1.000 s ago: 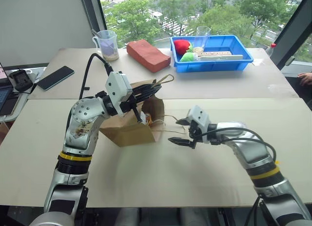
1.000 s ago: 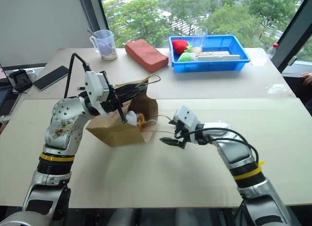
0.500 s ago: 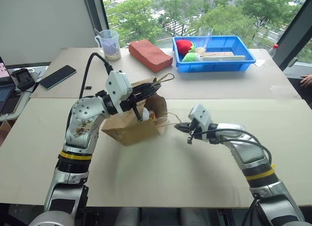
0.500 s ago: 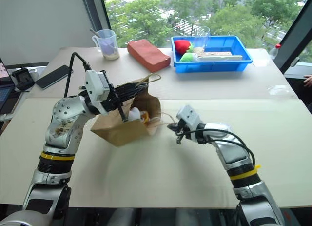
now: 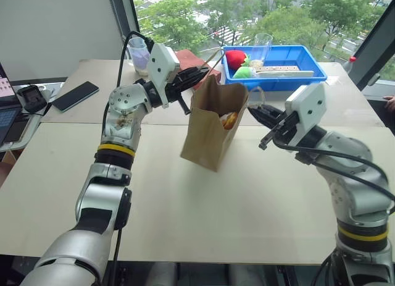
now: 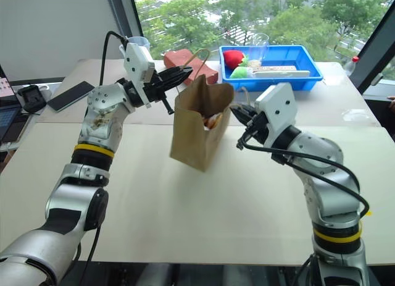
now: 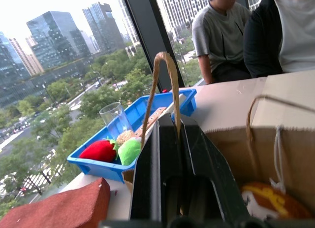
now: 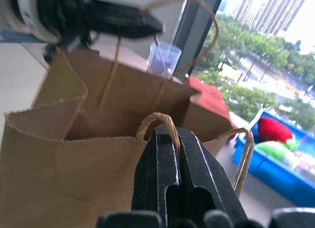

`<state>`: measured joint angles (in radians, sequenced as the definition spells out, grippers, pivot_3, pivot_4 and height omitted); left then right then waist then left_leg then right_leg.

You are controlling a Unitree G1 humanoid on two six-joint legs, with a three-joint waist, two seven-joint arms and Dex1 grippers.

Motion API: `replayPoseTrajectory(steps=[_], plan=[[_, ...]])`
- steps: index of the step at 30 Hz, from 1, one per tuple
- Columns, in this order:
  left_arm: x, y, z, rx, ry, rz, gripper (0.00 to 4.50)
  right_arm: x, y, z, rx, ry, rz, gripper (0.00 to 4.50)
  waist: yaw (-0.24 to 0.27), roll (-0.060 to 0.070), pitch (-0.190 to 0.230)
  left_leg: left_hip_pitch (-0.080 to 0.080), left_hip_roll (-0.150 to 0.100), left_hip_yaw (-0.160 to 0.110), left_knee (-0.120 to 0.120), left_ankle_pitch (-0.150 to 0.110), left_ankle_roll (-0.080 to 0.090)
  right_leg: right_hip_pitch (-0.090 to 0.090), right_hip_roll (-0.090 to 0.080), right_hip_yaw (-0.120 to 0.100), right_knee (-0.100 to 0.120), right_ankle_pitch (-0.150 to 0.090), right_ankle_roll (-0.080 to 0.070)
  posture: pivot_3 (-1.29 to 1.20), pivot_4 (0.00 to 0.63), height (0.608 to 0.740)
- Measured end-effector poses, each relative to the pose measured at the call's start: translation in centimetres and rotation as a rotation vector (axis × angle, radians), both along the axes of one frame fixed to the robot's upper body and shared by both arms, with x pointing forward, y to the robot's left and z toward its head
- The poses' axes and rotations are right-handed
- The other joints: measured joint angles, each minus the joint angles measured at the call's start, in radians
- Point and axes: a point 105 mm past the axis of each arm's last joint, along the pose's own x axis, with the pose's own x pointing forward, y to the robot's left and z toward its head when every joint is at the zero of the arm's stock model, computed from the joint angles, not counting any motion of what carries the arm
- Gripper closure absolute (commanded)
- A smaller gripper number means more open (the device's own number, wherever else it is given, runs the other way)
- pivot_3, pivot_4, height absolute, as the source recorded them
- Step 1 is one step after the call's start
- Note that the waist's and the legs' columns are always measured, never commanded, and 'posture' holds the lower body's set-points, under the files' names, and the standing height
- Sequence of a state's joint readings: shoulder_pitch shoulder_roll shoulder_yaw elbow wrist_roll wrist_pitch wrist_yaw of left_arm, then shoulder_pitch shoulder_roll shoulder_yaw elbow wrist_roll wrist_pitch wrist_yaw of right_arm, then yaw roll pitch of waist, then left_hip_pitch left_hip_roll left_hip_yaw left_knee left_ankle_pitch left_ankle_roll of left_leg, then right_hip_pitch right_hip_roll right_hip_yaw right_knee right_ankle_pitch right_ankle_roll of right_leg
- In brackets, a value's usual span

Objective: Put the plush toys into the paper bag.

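A: Start with the big things. What is on the table (image 5: 203,212)?

B: A plain brown paper bag (image 5: 213,128) stands upright near the middle of the pale tabletop, mouth open at the top. At the far edge sits a blue plastic tray (image 5: 290,67) holding a red round plush (image 5: 233,58), a small green plush (image 5: 242,71) and a clear glass (image 5: 261,46). Just beside the tray on its left lies a reddish-brown block (image 6: 179,56), and further left stands a clear measuring jug (image 5: 139,51). A dark phone (image 5: 71,96) lies near the table's left edge.

A: And the arms?

B: Both are raised at the bag's mouth, one on each side. The left gripper (image 5: 196,73) has its black fingers pressed together on the bag's far handle (image 7: 162,85), a twisted tan cord loop that rises above the fingers in the left wrist view. The right gripper (image 5: 258,116) is likewise pinched closed on the near handle (image 8: 158,124), whose loop curls over its fingertips in the right wrist view.

A: Where are the toys?

B: Inside the bag. An orange-brown plush (image 7: 268,202) shows through the open mouth, low in the bag. I cannot make out the white one.

A: Anyone else around?

B: Two people (image 7: 246,33) sit beyond the right end of the table by the window.
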<state>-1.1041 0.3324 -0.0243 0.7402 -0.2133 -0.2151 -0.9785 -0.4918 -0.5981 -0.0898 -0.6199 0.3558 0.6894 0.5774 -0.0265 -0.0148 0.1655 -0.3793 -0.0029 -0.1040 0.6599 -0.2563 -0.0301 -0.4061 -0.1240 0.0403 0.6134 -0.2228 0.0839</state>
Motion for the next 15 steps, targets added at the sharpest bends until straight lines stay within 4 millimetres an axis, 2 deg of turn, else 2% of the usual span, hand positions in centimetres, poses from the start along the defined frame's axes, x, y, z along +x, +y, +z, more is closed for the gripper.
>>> replayPoseTrajectory(steps=[3, 8, 11, 15], plan=[[0.4, 0.2, -1.0, 0.039, 0.025, -0.016, 4.50, -1.1, 1.3, -0.5, -0.034, 0.056, 0.072, 4.46, -0.005, 0.000, 0.000, -0.001, 0.000, 0.000, 0.000, -0.001, 0.001, 0.000, 0.000, 0.000, 0.001, 0.000, 0.000, 0.00, 0.150, 0.740], [-0.1, 0.7, -2.6, 0.121, 0.077, -0.103, 4.50, -1.8, 4.9, -2.2, -0.001, 0.246, 0.214, 4.46, -0.018, 0.000, 0.000, -0.002, 0.000, -0.001, 0.000, 0.000, 0.001, 0.000, 0.000, 0.000, 0.004, 0.000, 0.000, 0.00, 0.150, 0.740], [-0.6, 0.5, -2.9, 0.151, 0.084, -0.155, 4.50, -0.8, 6.5, -3.0, -0.025, 0.296, 0.225, 4.46, -0.018, 0.000, 0.000, -0.001, 0.000, -0.001, 0.001, 0.000, 0.001, 0.000, 0.000, 0.000, 0.005, 0.000, 0.000, 0.00, 0.150, 0.740], [-1.1, 0.6, -2.9, 0.148, 0.082, -0.173, 4.50, 1.9, 6.6, -4.2, -0.079, 0.308, 0.153, 4.46, -0.016, 0.000, 0.000, -0.002, 0.000, -0.001, 0.001, 0.000, 0.001, -0.001, 0.000, -0.001, 0.005, 0.000, 0.000, 0.00, 0.150, 0.740]])
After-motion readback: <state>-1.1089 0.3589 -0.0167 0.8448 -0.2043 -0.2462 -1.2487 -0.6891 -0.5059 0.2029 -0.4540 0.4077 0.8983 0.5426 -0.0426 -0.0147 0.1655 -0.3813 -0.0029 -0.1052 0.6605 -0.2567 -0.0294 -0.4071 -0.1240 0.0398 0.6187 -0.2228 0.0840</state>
